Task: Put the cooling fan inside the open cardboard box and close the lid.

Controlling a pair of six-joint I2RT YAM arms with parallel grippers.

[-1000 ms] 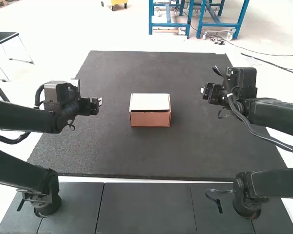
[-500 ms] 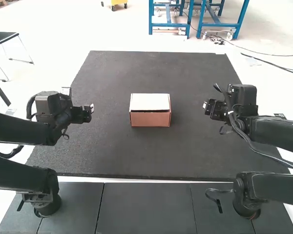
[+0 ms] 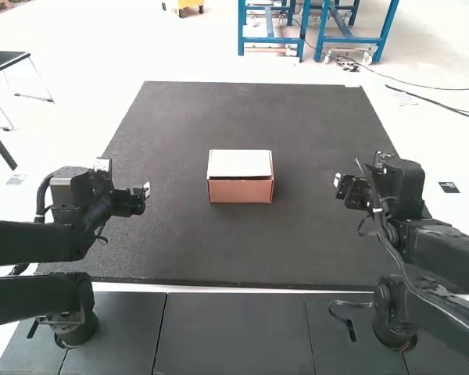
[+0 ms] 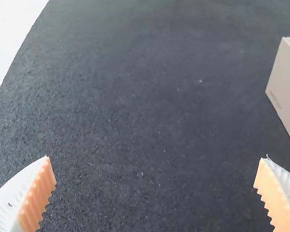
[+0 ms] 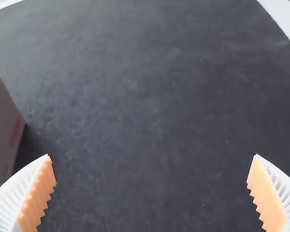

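Black mat (image 3: 219, 250) covers most of the counter, and the cardboard box (image 3: 240, 178) sits pretty much dead centre of the high view. Its pale lid is lying flat on top, so it looks shut. The left gripper (image 3: 141, 197) hangs at the middle left of the frame, pointing toward the box but well apart from it. The right gripper (image 3: 342, 190) mirrors it at the middle right, also well clear. On the left wrist view the white ribbed fingers (image 4: 36, 193) with orange pads are spread wide with nothing between them, and a corner of the box pokes in at the right edge. Same on the right wrist view: fingers (image 5: 268, 193) wide apart and holding nothing, with the box at the left edge.
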